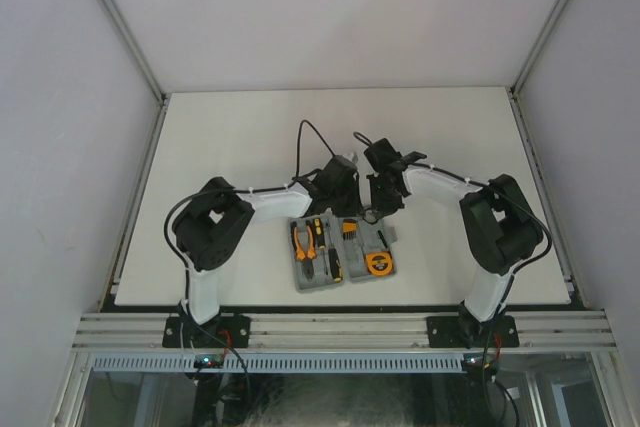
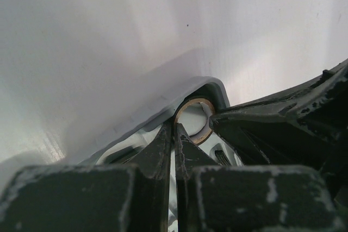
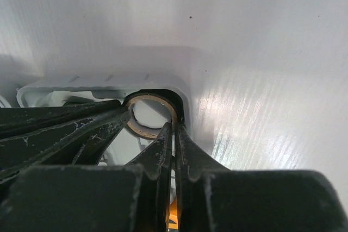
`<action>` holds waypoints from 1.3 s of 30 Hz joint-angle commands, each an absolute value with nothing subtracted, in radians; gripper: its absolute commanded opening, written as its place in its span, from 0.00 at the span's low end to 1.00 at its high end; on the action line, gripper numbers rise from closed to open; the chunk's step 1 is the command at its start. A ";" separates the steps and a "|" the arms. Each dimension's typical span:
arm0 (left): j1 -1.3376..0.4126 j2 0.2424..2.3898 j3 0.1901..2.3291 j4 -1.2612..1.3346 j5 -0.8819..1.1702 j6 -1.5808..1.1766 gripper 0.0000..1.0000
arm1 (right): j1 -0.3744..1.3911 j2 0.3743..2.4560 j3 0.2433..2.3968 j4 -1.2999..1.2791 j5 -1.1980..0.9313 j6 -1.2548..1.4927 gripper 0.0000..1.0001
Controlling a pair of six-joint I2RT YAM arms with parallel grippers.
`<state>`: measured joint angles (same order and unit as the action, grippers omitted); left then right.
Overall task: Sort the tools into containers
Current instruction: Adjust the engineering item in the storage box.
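The grey case (image 1: 322, 285) lies open near the arms, tools inside. At its far edge the left pincer (image 2: 174, 126) and right pincer (image 3: 174, 127) are squeezed shut. Their tips meet at a small ring (image 3: 142, 130). I cannot tell if either holds it.

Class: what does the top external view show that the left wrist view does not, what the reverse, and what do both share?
Only the top view: orange-handled pliers and tape measure lying in the open grey case. Only the left wrist: a tan ring at the case's corner. Both: the grey case and the left gripper.
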<state>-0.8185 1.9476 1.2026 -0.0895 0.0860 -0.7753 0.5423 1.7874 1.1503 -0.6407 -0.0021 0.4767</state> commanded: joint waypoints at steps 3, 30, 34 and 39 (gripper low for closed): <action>-0.823 1.941 1.216 -0.057 0.111 -0.770 0.06 | 0.577 1.930 1.117 -0.655 0.061 0.450 0.00; -0.690 1.571 1.204 -0.195 0.022 -0.654 0.26 | 0.521 1.264 0.926 -0.507 0.059 0.468 0.23; -0.673 1.425 1.087 -0.208 -0.024 -0.645 0.28 | 0.506 1.192 0.854 -0.512 0.076 0.482 0.24; -0.667 1.252 0.900 -0.226 -0.089 -0.657 0.29 | 0.492 1.103 0.767 -0.486 0.067 0.512 0.27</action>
